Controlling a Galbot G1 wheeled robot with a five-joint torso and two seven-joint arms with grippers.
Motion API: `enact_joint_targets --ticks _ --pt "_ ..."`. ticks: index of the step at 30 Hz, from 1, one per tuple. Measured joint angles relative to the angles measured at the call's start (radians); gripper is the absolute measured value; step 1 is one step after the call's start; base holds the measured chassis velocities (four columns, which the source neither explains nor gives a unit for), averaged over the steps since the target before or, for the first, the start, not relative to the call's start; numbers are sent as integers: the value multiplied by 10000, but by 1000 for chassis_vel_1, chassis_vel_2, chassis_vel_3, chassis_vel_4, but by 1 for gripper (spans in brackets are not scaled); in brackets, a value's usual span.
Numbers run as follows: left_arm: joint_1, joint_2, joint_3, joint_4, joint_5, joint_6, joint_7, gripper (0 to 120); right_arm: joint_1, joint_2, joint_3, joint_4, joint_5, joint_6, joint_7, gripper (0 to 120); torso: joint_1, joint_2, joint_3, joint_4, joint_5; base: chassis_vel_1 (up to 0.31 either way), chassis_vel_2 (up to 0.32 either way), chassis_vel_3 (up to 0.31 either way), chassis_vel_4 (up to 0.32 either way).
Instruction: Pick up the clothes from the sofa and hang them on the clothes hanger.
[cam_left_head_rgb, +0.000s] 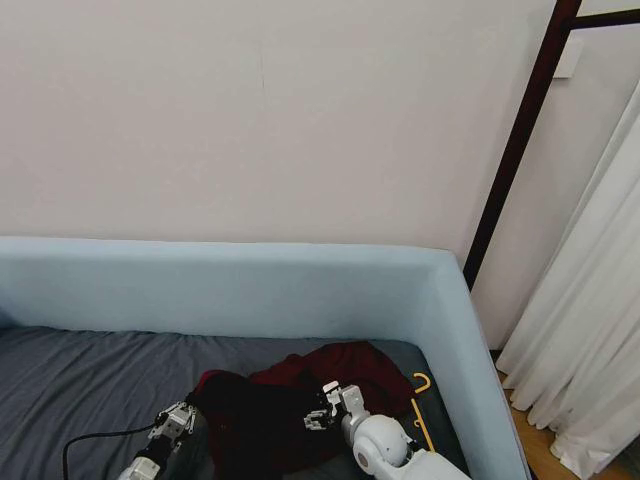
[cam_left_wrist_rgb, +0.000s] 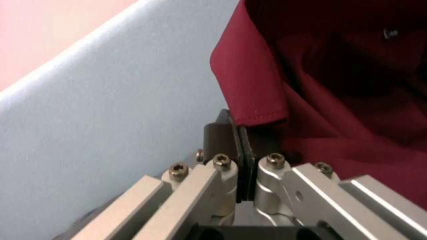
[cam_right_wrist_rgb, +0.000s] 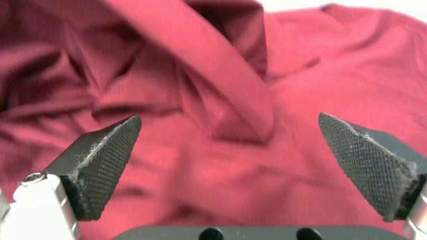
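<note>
While the right gripper (cam_right_wrist_rgb: 228, 120) hangs just over the crumpled dark red cloth garment (cam_right_wrist_rgb: 200, 75), its fingers (cam_right_wrist_rgb: 100, 165) are spread wide and hold nothing; a raised fold of the fabric sits between them.

The garment (cam_left_head_rgb: 335, 368) lies in a heap on the dark grey seat cushion (cam_left_head_rgb: 80, 380) of the light blue padded sofa (cam_left_head_rgb: 250, 290), at the seat's right end, close to the back edge and the right arm. A yellow plastic hanger (cam_left_head_rgb: 422, 405) lies on the seat between the heap and the right arm, just beside the cloth.

The left gripper (cam_left_wrist_rgb: 238, 135) is at the heap's left edge, low over the seat. Its fingers are pressed together, and a hemmed edge of the garment lies right at their tips. The cloth is pinched between them, so I judge it to be holding the garment.

A dark upright pole (cam_left_head_rgb: 515, 150) stands past the sofa's right arm.

Handling, as a judgement:
- The cloth looks light and limp. It will sag and trail once lifted and will not hold any shape.
- It should not slip much against the textured pads.
- It is not fragile, though a thin pinch may pull free.
- The best hold is the raised fold under the right gripper, or a hem or collar edge, taking several layers at once.
</note>
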Motion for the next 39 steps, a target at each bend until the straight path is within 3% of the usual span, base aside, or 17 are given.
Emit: enact_joint_targets --ticks 6,11,29,37,39 --pt "39 -4 0 -74 -8 -51 3 0 -9 437 137 -957 -220 1623 -557 100 0 0 0 0 0 0 0 0 0" --pt "77 51 -35 -140 -19 -72 -2 0 -3 593 189 -1323 -446 1912 -860 100 0 0 0 0 1 0 0 0 0" --pt "281 54 -207 -710 -101 -80 -122 0 54 869 606 -2628 -2015 2579 -1869 34 0 0 0 -1 1 0 0 0 0" --pt "274 58 -213 -748 -69 -81 -198 0 48 644 587 -2499 -2044 3124 -2045 3 0 1 0 -1 2 0 0 0 0" --pt "266 59 -209 -750 -67 -80 -203 0 40 582 574 -2410 -2025 3151 -2048 0 1 0 0 0 2 0 0 0 0"
